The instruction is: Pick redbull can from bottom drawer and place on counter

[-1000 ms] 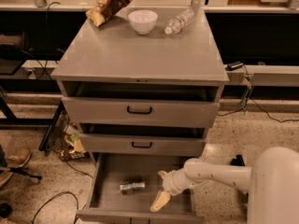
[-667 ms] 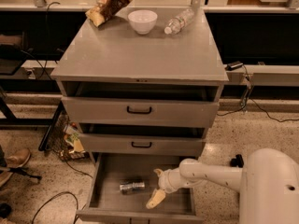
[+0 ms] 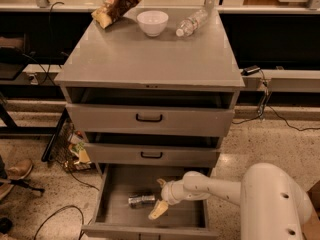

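Note:
The redbull can lies on its side in the open bottom drawer, near its middle. My gripper is inside the drawer just to the right of the can, fingers spread: one yellowish fingertip points down to the front, the other sits higher toward the back. The gripper is empty and close to the can's right end. The counter is the grey top of the cabinet above.
On the counter's far edge lie a chip bag, a white bowl and a clear water bottle. The two upper drawers stand slightly ajar. Cables and a wire basket are on the floor at left.
My arm has moved left inside the bottom drawer, bringing the gripper closer to the can. The can has not moved.

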{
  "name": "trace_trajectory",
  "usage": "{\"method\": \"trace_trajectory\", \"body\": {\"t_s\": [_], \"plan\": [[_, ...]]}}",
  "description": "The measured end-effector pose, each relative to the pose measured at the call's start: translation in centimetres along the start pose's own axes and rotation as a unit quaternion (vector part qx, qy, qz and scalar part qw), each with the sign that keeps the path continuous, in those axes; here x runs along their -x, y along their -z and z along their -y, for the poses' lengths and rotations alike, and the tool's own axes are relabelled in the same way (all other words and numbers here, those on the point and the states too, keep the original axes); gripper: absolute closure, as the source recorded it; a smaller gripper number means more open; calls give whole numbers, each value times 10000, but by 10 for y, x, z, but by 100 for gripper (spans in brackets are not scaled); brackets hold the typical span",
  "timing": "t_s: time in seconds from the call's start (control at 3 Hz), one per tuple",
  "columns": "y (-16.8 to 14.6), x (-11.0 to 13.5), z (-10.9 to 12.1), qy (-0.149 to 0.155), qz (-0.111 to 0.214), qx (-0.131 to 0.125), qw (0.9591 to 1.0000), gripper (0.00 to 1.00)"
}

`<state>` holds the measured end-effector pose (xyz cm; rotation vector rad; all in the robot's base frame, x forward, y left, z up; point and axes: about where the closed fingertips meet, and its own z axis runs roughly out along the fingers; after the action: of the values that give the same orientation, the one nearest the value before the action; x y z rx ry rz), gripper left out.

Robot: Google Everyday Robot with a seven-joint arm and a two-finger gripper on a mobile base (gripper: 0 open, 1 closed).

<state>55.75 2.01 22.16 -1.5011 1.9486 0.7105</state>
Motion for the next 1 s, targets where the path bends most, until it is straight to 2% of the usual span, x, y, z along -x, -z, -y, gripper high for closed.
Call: {"method": "trace_trajectory", "body": {"t_s": [0.33,1.0], "plan": [[-16,1,6,79,71,-11,9999,0],[-71,4,19,534,20,58,9986,0]]}}
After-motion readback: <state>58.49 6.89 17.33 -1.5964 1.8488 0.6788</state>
